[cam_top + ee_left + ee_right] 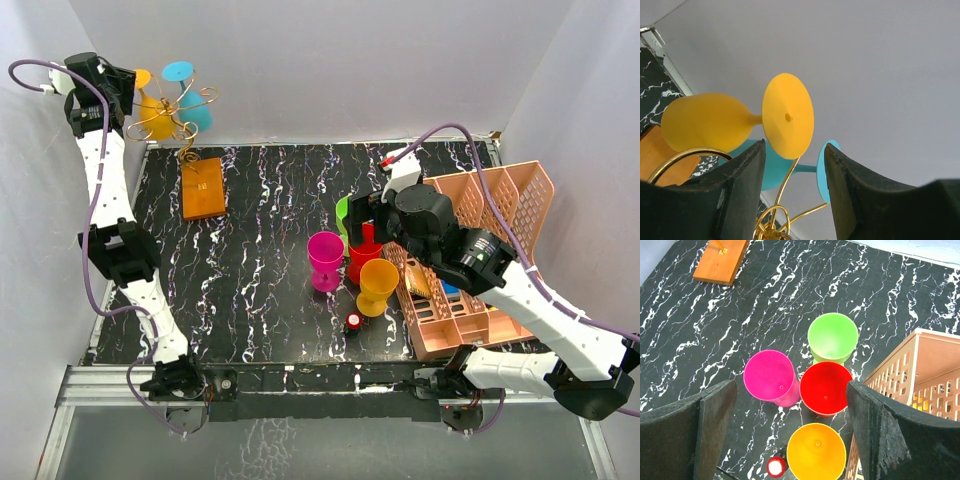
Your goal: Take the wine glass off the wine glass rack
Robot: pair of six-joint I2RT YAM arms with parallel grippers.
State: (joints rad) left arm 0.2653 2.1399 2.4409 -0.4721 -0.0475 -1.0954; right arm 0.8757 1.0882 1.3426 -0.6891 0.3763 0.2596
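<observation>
The left hand (794, 150), half spread and holding nothing, sits just below the foot of the yellow wine glass (737, 120). The glass hangs on the rack (203, 187), its stem running sideways across the gap. The right hand (790, 430), spread wide, is well apart.

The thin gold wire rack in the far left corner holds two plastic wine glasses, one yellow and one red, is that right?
Not quite. The gold wire rack holds two plastic wine glasses, but they are a yellow glass and a turquoise glass, not a red one. The top external view shows it; the red glass stands on the black marbled table.
</observation>
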